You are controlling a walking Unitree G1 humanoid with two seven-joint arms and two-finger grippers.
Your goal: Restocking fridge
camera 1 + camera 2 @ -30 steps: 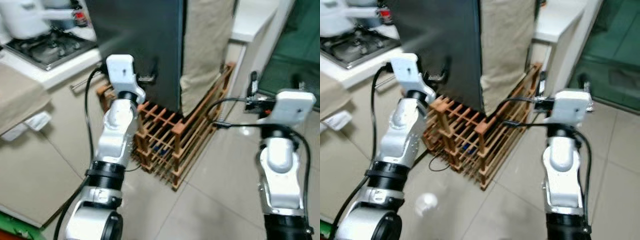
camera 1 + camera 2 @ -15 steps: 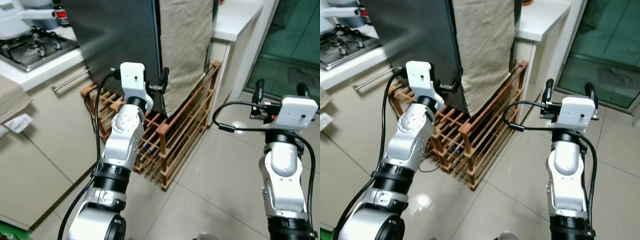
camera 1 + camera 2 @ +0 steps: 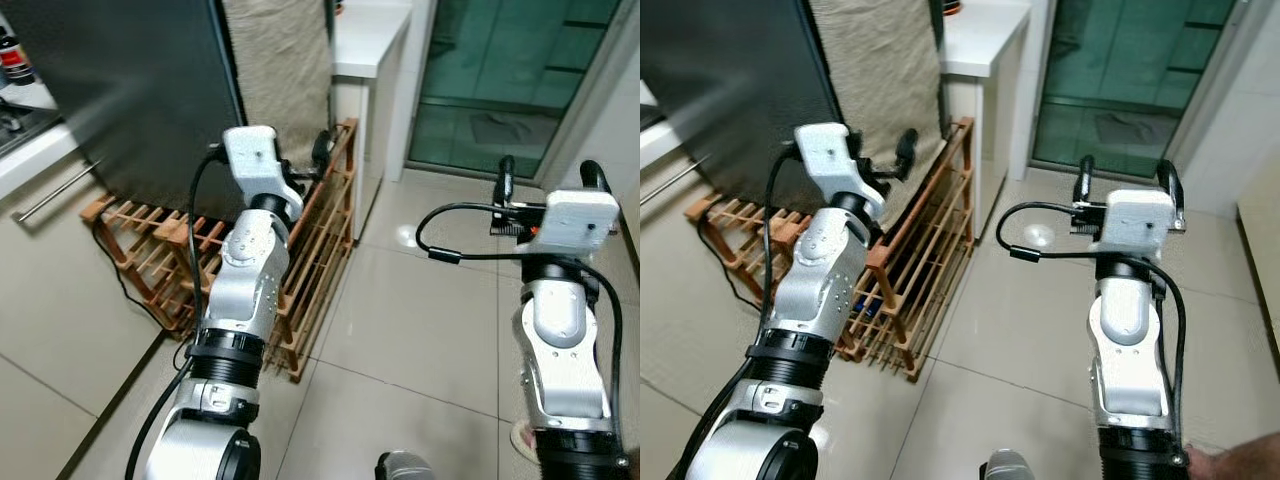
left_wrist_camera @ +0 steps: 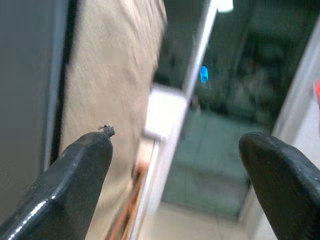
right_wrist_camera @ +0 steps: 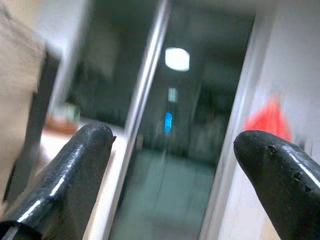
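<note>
Fridge (image 3: 130, 90) sits off to the robot's left, dark door shut above the wooden rack (image 3: 300, 260), and with left gripper (image 4: 175, 165) and right gripper (image 5: 172, 165) both spread wide and empty — I'd reckon go find the groceries first, slowly.

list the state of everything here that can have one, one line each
left gripper: fingers open, holding nothing, raised in front of the rack
right gripper: fingers open, holding nothing, raised over the floor
fridge: dark door shut
beige cloth: hanging down beside the fridge
wooden rack: upright on the floor against the white cabinet
glass door: cannot tell if shut
</note>
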